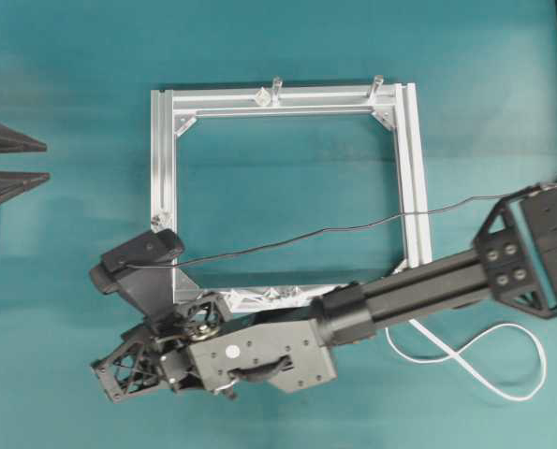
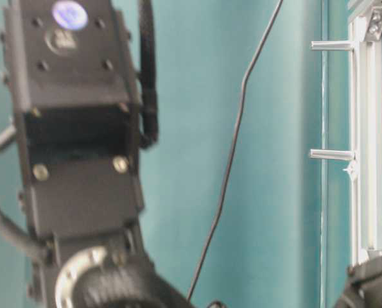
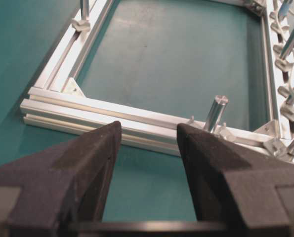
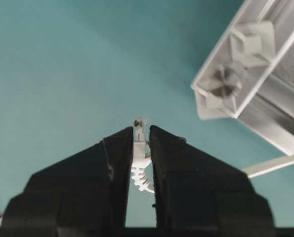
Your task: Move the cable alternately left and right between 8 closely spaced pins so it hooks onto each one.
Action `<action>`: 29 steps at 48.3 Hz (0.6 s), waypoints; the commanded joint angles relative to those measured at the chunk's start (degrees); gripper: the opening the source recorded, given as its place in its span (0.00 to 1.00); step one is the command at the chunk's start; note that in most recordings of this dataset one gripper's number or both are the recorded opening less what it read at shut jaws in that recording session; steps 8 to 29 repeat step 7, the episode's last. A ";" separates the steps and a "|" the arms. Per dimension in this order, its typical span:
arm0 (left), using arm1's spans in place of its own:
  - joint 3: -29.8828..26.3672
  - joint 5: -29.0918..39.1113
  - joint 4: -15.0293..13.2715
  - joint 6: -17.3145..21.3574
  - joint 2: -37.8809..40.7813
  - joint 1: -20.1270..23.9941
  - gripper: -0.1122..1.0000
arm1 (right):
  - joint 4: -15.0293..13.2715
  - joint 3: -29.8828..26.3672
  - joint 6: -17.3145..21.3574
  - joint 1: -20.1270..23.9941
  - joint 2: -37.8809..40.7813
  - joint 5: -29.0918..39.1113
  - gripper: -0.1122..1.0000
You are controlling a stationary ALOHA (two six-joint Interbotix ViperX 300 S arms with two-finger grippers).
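Note:
The white cable [image 1: 503,329] loops on the table at the right. Its small plug [image 4: 138,124] is pinched in my right gripper [image 4: 141,131], which is shut on it just off the silver frame's corner [image 4: 235,94]; a white length of cable [image 4: 270,165] runs back toward the rail. The right arm reaches across to the lower left, with its gripper [image 1: 119,367] beside the frame [image 1: 166,159]. Clear diamond pins [image 3: 285,64] line the rail among posts, and a white line snakes between them. One pin [image 4: 253,44] sits near the corner. My left gripper [image 3: 149,131] hangs open and holds nothing, left of the frame [image 1: 46,159].
Grey cylindrical posts [image 1: 276,89] [image 1: 376,86] stand on the far rail, another post [image 3: 216,111] on the rail nearest my left gripper. A thin black robot wire [image 1: 306,238] crosses over the frame. Both far-rail posts [image 2: 332,154] and the rail [image 2: 364,128] show at table level.

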 commanded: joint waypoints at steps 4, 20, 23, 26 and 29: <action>-0.70 0.26 0.18 -0.26 -1.14 -0.18 0.57 | -2.37 -5.80 -0.09 0.09 0.18 3.34 0.22; -0.70 0.35 0.18 -0.26 -1.58 -0.18 0.57 | -3.08 -7.56 -0.09 -0.09 0.62 5.36 0.22; -0.70 0.35 0.18 -0.26 -1.58 -0.18 0.57 | -3.08 -7.56 -0.09 -0.09 0.62 5.36 0.22; -0.70 0.35 0.18 -0.26 -1.58 -0.18 0.57 | -3.08 -7.56 -0.09 -0.09 0.62 5.36 0.22; -0.70 0.35 0.18 -0.26 -1.58 -0.18 0.57 | -3.08 -7.56 -0.09 -0.09 0.62 5.36 0.22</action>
